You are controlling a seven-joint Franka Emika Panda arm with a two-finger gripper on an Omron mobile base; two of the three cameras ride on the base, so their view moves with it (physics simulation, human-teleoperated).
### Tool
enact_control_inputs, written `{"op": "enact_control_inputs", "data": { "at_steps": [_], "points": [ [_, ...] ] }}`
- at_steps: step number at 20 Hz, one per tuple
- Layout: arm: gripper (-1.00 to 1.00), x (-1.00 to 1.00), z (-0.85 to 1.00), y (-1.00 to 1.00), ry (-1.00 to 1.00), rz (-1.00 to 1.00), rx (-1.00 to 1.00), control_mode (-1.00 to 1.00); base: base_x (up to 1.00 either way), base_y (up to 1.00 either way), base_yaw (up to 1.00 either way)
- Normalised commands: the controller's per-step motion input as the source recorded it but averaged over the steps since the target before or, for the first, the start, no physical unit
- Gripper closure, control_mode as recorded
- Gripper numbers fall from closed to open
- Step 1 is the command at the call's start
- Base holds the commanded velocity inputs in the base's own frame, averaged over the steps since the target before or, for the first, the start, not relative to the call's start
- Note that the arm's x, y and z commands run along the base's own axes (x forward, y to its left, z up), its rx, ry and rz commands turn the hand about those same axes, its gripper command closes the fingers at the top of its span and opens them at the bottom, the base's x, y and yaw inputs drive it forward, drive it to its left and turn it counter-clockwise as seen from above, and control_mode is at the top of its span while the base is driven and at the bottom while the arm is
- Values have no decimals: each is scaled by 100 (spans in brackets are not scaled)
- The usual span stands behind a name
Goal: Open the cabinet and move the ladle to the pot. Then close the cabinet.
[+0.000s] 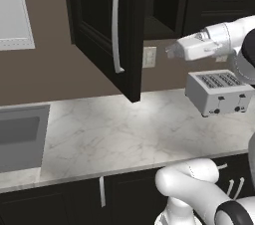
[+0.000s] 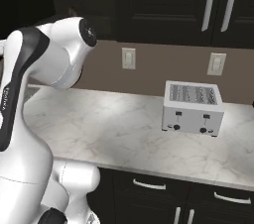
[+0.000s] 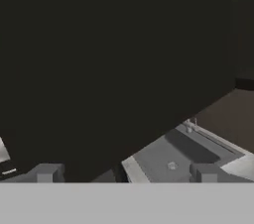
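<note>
**Cabinet door standing open, arm reaching in behind it**

The cabinet [image 1: 107, 30] is hanging above the worktop [image 1: 129, 129] with its wide black door swung out toward the room, the long silver bar handle [image 1: 116, 25] facing us. Its dark inside is showing just past the door's edge. In the hand view that door is looming as a big black slab right in front of the claw [image 3: 124, 173], whose two small tips are standing far apart with nothing between them. I am not seeing the ladle or the pot from where I am standing; the shelf space is too dark to make anything out.

The white arm is stretching across from the right, its forearm pointing toward the gap between door and cabinet body. Below it a silver toaster [image 1: 219, 92] is sitting near the back wall, and a sink [image 1: 20, 137] is lying well off to the left.

My guess is the opening is done and the reach for the ladle is in hand. To do it well, the hand should be swinging round the door's free edge rather than brushing it, keeping the tips wide until the thin handle is lying squarely between them, then closing on the handle near the bowl so it is not tipping.
</note>
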Motion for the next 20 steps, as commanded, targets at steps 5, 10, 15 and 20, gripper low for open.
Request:
{"op": "enact_control_inputs", "data": {
  "at_steps": [5,10,15,20],
  "points": [
    [-100,20,0,0,0,-23,0,-100,0,0,0],
    [-100,27,0,0,0,-22,0,-100,0,0,0],
    [-100,33,0,0,0,-18,0,-100,0,0,0],
    [-100,32,0,0,0,-17,0,-100,0,0,0]
  ]
}}
